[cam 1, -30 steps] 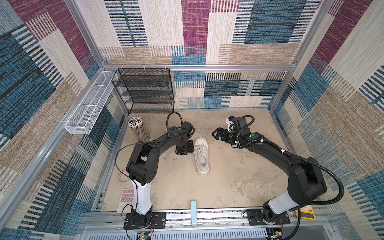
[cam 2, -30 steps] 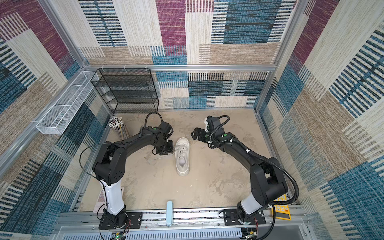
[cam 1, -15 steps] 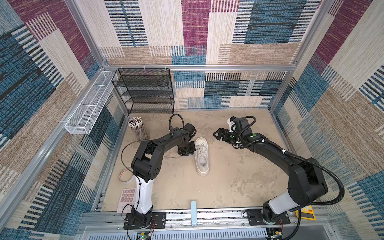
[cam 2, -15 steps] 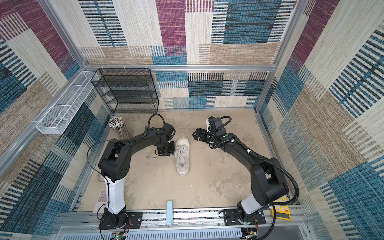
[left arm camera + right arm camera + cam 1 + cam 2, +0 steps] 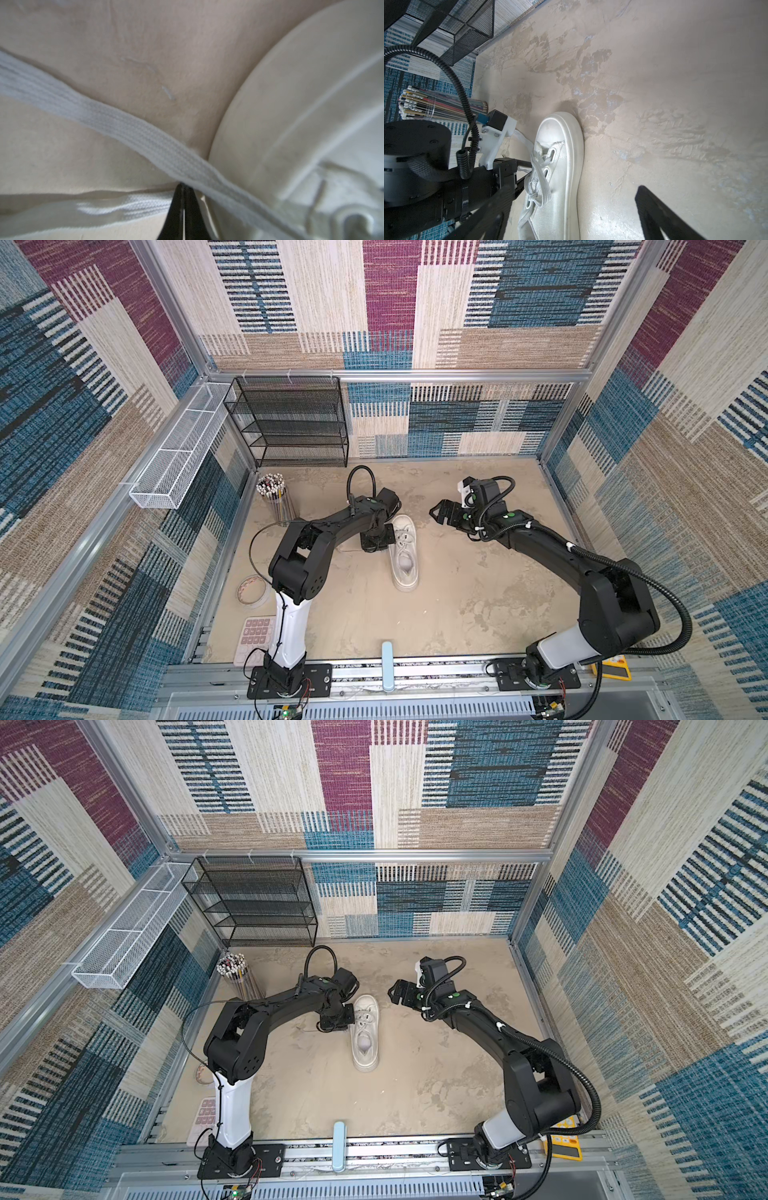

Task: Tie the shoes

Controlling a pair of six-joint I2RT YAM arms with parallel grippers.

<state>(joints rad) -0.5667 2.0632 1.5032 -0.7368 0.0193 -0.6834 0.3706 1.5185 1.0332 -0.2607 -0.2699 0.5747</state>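
Sneaker: the white low-top canvas sneaker with a thick white sole [image 5: 404,556] stands upright on its sole near the middle of the mottled beige tabletop [image 5: 478,593]. In both top views its long axis runs front to back. The toe points to the back wall and the heel to the front rail. The lacing is loose, with no bow visible.

Lace: in the left wrist view one flat off-white lace [image 5: 135,128] runs slantwise from the shoe's side across the tabletop. A second stretch [image 5: 124,207] lies lower and reaches the fingertips.

Left arm: the base link is upright at the front rail and the elbow is bent. The forearm reaches back and inward, and the wrist is turned down. The left gripper [image 5: 182,195] points at the table just beside the sneaker's left side, level with the eyelets. Its jaws are pressed together with only a thin slit between them, and the tips meet the slanting lace. Cannot tell whether any lace is pinched.

Right arm: the elbow is high and the forearm stretches back and inward. The right gripper [image 5: 435,514] hangs near the toe on its right, apart from the shoe. Its fingers are spread wide and hold nothing.

Background: a black wire-mesh shelf rack [image 5: 291,423] stands at the back wall, with a clear cup of pencils [image 5: 276,499] near it.
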